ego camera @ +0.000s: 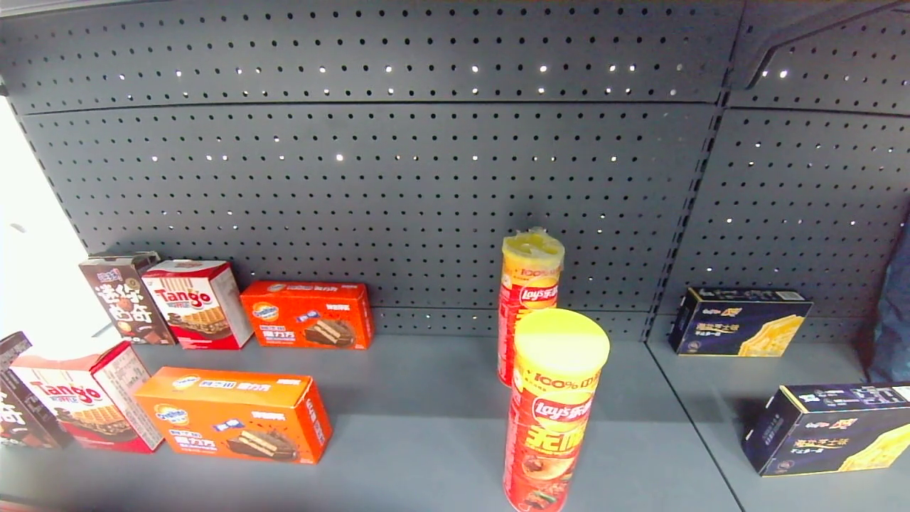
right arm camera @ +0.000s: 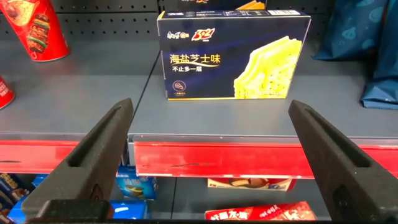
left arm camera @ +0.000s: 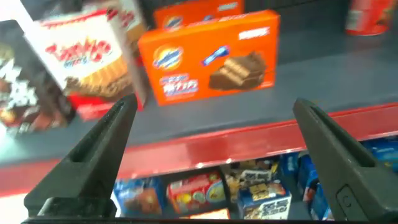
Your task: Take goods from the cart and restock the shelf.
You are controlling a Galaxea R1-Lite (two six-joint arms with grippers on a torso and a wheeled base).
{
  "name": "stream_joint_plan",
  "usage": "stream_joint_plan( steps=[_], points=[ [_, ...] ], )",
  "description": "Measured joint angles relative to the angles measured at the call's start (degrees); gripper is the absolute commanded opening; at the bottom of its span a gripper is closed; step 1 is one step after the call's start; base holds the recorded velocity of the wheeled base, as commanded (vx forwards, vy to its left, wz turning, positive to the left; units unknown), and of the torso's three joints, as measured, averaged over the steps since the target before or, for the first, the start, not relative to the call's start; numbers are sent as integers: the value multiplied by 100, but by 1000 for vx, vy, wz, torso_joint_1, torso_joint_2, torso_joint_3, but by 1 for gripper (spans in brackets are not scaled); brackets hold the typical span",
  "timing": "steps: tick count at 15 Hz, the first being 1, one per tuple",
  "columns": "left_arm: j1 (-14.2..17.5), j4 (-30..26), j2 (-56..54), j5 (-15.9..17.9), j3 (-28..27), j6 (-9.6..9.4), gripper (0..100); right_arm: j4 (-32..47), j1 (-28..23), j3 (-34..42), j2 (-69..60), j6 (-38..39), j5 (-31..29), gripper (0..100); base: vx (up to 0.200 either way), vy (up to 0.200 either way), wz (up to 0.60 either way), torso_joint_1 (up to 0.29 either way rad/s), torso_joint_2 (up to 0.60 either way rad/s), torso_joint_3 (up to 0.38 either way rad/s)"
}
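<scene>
Off the shelf's front edge, my left gripper and right gripper hang spread and empty; the navy cracker box faces outward (presumably for shoppers).

Retail shop aisle. Indicators: a grey shelf with a perforated metal back panel, snack boxes and crisp tubes faced outward in rows, a red price rail along the shelf edge, further packets stocked on the level below
</scene>
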State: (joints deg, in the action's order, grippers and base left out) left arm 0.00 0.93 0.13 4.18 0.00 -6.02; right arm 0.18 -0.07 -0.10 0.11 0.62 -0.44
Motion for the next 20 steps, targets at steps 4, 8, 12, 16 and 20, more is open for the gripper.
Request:
stream_joint_plan(
  steps=[4,8,12,16,20],
  points=[
    [-2,-111,-4,260,0,56,100,0,-4,0,0,0,0,100,0,0,0,0,0,0],
    [0,-117,-4,162,0,184,100,0,-2,0,0,-2,0,100,0,0,0,0,0,0],
    [0,-117,-6,161,0,193,100,0,0,0,0,0,0,100,0,0,0,0,0,0],
    [0,-117,-9,165,0,187,100,13,-4,0,0,0,17,100,-100,0,0,1,2,0],
    [0,-113,-11,154,-2,201,100,15,0,0,-1,0,20,100,-50,0,0,3,1,1]
  ],
)
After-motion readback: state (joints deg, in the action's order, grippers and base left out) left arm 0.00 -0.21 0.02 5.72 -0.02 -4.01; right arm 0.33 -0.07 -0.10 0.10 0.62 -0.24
